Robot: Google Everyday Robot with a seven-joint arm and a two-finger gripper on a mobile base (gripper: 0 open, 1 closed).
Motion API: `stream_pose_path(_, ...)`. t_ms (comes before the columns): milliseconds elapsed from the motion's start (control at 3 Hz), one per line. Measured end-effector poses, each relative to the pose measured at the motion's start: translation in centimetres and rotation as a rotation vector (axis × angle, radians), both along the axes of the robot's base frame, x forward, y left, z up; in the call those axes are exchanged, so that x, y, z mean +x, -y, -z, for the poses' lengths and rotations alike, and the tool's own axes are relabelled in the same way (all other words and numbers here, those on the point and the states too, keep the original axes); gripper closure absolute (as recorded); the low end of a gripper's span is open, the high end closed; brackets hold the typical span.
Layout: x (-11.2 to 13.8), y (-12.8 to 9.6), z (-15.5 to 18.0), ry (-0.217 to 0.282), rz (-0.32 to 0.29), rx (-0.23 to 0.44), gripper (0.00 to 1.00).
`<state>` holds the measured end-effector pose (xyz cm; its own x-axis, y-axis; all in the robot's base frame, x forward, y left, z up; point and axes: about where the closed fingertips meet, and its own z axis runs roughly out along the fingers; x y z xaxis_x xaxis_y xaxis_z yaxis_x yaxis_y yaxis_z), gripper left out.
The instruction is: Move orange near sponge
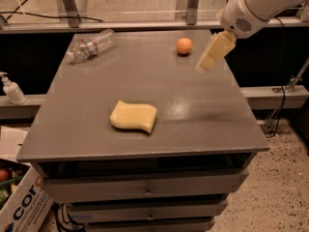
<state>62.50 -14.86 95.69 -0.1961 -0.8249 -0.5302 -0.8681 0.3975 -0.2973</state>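
The pale yellow gripper [205, 63] hangs just to the right of the orange [184, 46], not touching it and holding nothing; whether it is open or closed cannot be told. Its tip points down and toward the orange, and the white arm [260, 4] rises up and to the right of the orange. The orange sits on the gray table [193, 110]. The sponge [133, 116] lies flat well apart from the orange, nearer the camera and to the orange's left. A clear plastic bottle [91, 45] lies on its side far left of the orange.
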Motion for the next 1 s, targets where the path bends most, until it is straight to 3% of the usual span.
stream_pose_path(667, 0.4, 0.2, 0.3, -0.003, 0.026, 0.036, 0.00)
stream_pose_path(1000, 2.2, 0.5, 1.2, 0.002, 0.085, 0.116, 0.00)
